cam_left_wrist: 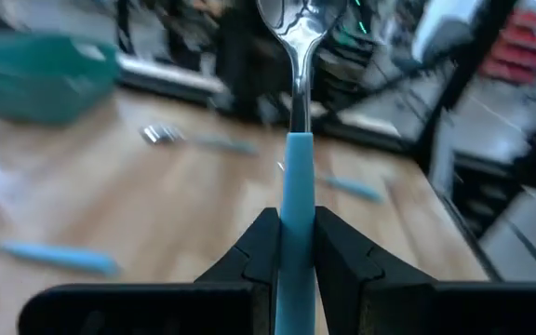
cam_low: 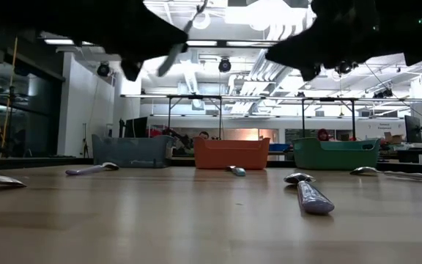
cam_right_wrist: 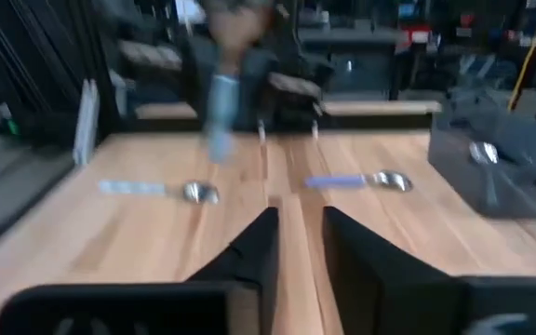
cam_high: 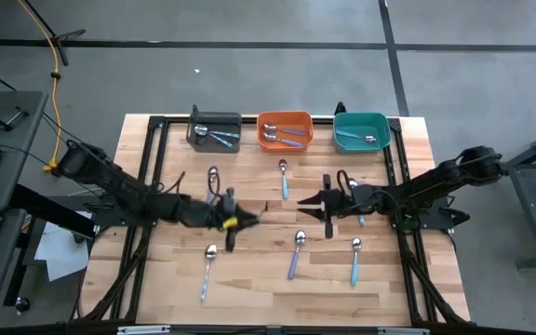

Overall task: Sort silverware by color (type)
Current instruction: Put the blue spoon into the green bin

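Note:
My left gripper (cam_high: 233, 221) hovers over the middle of the table, shut on a blue-handled spoon (cam_left_wrist: 297, 177) with a shiny bowl. The low view shows that spoon (cam_low: 176, 53) tilted in the air. My right gripper (cam_high: 325, 208) is open right of centre and faces the left one; nothing is between its fingers (cam_right_wrist: 298, 244). Several other spoons lie flat on the wood: a lavender one (cam_high: 214, 178), a blue one (cam_high: 283, 180), a light blue one (cam_high: 207, 271), a purple one (cam_high: 295, 255) and a light blue one (cam_high: 355, 261). My left gripper pinches the spoon's blue handle (cam_left_wrist: 297, 219) between its two fingers (cam_left_wrist: 261, 244). The handle stands steeply across the fingertips and the bowl (cam_left_wrist: 296, 19) points up above them. The fingers come from the table's left, and the spoon is lifted clear of the table.
Three bins stand in a row at the far edge: grey (cam_high: 215, 131), orange (cam_high: 285, 131) and teal (cam_high: 361, 131), each with spoons inside. A black frame borders the table. Another spoon (cam_high: 361, 220) lies partly under the right arm.

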Controlling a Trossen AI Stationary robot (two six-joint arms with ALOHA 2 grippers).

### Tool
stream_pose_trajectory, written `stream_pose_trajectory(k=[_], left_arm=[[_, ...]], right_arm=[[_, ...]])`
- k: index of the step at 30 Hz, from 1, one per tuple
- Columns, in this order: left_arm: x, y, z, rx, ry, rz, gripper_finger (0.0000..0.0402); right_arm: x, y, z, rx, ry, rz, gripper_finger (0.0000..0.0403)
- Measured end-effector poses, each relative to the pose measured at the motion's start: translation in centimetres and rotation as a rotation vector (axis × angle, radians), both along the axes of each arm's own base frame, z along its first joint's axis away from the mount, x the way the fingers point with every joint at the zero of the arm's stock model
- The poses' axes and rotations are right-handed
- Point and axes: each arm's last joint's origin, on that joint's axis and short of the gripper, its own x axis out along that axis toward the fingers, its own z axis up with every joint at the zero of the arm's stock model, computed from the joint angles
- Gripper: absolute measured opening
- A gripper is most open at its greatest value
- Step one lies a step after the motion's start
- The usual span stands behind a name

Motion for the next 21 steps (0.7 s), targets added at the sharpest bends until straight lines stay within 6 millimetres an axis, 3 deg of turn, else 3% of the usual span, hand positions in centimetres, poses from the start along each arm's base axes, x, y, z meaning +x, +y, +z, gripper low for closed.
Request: stream_pose_trajectory(k=[10, 16, 21], left_arm=[[2.7, 4.0, -0.8, 0.047, -0.202, 0.014, 0.0033], [4.5, 4.0, -1.0, 0.069, -0.273, -0.042, 0.0033], [5.6, 3.8, -0.8, 0.076, -0.299, -0.071, 0.0033]], right_arm=[[2.6, 0.3, 0.8, 0.103, -0.186, -0.037, 0.0168], [5.0, 0.7, 2.5, 0.106, -0.196, -0.067, 0.0217], [6.2, 0.9, 3.7, 0.097, -0.16, -0.064, 0.0228]])
